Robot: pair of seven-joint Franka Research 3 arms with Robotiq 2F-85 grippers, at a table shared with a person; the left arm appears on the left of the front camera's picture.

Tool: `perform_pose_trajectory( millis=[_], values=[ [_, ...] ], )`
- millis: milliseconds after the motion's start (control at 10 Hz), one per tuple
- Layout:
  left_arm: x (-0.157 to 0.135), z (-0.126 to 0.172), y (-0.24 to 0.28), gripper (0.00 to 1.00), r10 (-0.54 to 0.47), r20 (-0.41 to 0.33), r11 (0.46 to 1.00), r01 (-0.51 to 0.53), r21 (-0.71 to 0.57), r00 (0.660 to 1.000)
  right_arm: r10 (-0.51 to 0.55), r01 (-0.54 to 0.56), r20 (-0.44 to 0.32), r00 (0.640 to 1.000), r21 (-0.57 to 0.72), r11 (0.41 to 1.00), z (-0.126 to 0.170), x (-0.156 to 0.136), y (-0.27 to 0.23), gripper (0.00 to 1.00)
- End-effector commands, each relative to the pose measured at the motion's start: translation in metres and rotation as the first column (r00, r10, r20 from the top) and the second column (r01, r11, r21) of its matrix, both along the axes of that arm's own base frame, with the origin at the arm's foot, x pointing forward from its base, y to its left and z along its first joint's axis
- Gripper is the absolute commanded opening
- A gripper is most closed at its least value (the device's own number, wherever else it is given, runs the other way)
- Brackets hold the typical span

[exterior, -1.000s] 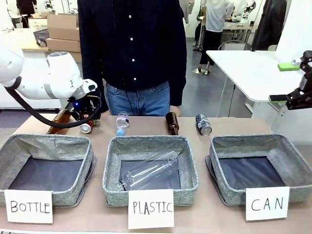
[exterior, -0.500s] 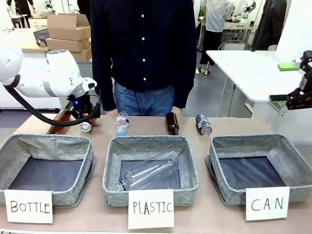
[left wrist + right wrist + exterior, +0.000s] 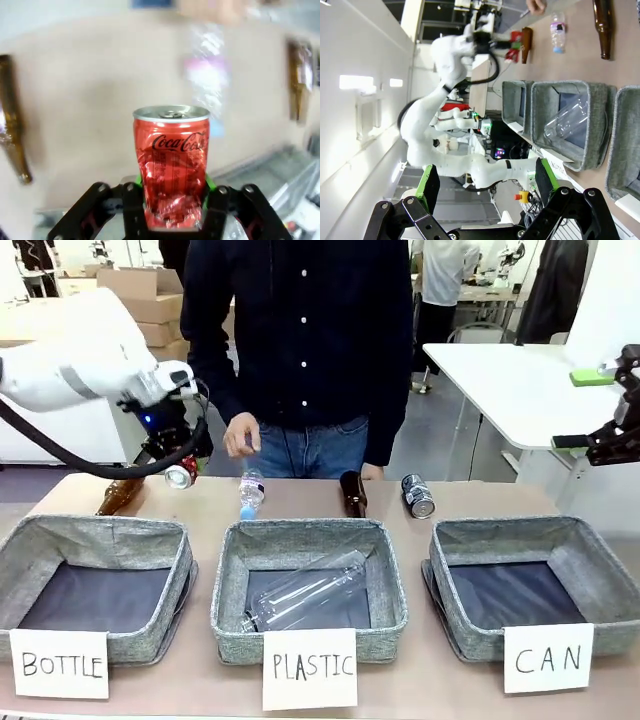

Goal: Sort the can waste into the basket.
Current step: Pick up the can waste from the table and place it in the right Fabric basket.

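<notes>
My left gripper (image 3: 180,472) is clamped on the dented red can (image 3: 171,162), upper left of frame, clear of the table (image 3: 300,502). The CAN basket (image 3: 520,540) lies far lower right, nearer my idle right gripper (image 3: 484,192), fingers apart.

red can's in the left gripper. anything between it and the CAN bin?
No solid block for a raised carry. The red can hangs above the table at far left in the left gripper; the CAN bin sits far right. The PLASTIC bin, the small plastic bottle and the person's hand lie along that path.
</notes>
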State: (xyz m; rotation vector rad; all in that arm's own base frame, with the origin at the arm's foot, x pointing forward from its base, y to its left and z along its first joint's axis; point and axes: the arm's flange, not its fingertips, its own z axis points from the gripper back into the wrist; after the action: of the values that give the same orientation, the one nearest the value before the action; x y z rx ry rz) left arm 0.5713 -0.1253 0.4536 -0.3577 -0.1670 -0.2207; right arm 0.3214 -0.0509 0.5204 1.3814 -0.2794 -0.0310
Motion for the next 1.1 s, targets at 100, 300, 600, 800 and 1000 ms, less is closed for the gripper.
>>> perform_pose_trajectory(
  millis=[100, 300, 600, 800, 1000],
  values=[
    [-0.167, 0.086, 0.031, 0.31, -0.373, 0.143, 0.868, 0.399, -0.296, 0.917, 0.003, -0.004, 0.033, 0.999, 0.021, 1.0, 0.001, 0.003, 0.001, 1.0],
    [-0.23, 0.088, 0.024, 0.31, -0.642, 0.202, 0.665, 0.668, -0.333, 0.74, 0.003, -0.004, 0.033, 0.999, 0.021, 1.0, 0.001, 0.003, 0.001, 1.0],
    [-0.247, 0.1, 0.012, 0.31, -0.607, 0.23, 0.677, 0.647, -0.351, 0.761, 0.003, -0.004, 0.033, 0.999, 0.021, 1.0, 0.001, 0.003, 0.001, 1.0],
    [-0.269, 0.09, 0.012, 0.34, -0.67, 0.21, 0.622, 0.693, -0.366, 0.712, -0.001, 0.001, 0.0, 1.0, 0.0, 1.0, 0.0, 0.0, 0.0, 1.0],
    [-0.22, 0.094, -0.074, 0.34, -0.758, 0.395, 0.425, 0.852, -0.306, 0.519, 0.006, 0.015, 0.11, 0.994, -0.188, 0.982, 0.045, -0.025, -0.012, 1.0]
  ],
)
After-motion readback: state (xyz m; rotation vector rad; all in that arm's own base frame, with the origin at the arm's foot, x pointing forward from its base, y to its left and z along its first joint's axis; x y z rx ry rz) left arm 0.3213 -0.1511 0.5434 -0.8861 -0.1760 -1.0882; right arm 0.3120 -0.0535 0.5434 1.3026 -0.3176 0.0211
